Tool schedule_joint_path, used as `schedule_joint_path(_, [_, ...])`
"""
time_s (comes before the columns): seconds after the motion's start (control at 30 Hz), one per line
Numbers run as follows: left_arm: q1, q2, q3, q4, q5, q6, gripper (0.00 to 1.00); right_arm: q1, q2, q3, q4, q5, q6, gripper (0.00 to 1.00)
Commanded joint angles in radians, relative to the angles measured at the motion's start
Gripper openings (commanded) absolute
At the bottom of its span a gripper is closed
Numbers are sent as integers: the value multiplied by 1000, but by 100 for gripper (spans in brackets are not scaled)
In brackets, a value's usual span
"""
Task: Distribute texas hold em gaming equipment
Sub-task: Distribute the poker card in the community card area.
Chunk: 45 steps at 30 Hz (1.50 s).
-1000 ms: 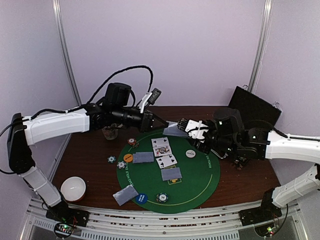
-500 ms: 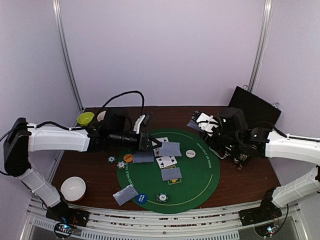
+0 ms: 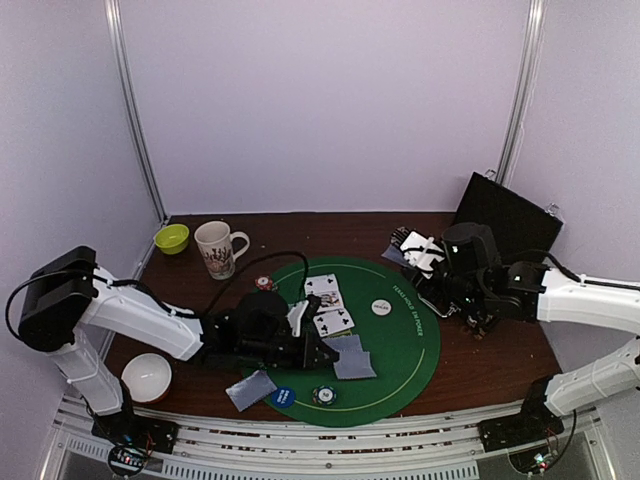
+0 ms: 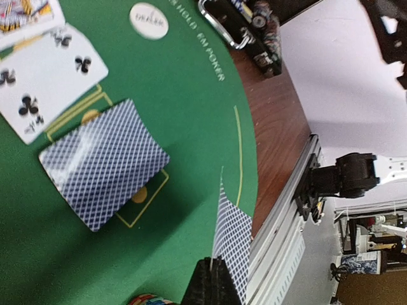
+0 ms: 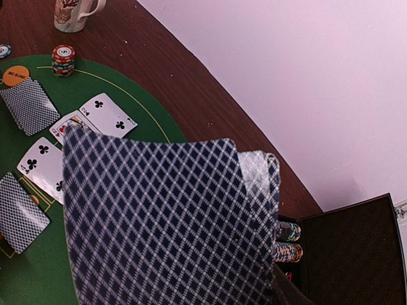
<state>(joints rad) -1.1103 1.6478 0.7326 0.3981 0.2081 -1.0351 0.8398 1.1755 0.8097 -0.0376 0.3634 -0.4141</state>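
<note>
while left gripper (image 4: 213, 279) pinched single card (image 4: 230, 248) on edge, low over green mat (image 4: 191, 95) beside face-down card (image 4: 102, 162), right gripper (image 3: 414, 252) clamped deck (image 5: 159, 222) at mat's far right. judged best: lower flat, release only once touching mat, clear of face-down card.

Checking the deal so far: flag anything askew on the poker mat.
One face-down card lies crooked across the green mat's near-left edge, partly off it. A second face-down card sits skewed over its yellow box outline.
</note>
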Motion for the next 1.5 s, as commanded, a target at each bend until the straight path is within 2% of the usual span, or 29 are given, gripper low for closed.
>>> schedule_joint_path(0.0, [-34,61,-11,130,-76,-121,0,1,-42,-33,-20,19,9,46])
schedule_joint_path(0.17, [-35,86,-23,126,-139,-174,0,2,-68,-56,-20,13,9,46])
schedule_joint_path(0.33, [-37,118,10,62,-124,-191,0,2,-88,-73,-19,19,11,46])
schedule_joint_path(0.53, [-41,132,-8,62,-91,-249,0,1,-113,-80,-28,19,8,46])
schedule_joint_path(0.77, [-42,191,33,57,-34,-249,0,2,-126,-95,-13,14,16,46])
schedule_joint_path(1.07, [-41,167,-2,86,-75,-266,16,2,-108,-124,-24,-11,37,46])
schedule_joint_path(1.17, [-40,171,-1,83,-73,-268,18,2,-89,-128,-45,-15,56,46])
schedule_joint_path(1.33, [-39,109,-30,35,-128,-283,29,-2,-39,-124,-138,7,49,47])
schedule_joint_path(1.47, [-40,66,-43,10,-154,-267,34,-19,-27,-130,-220,-10,40,47])
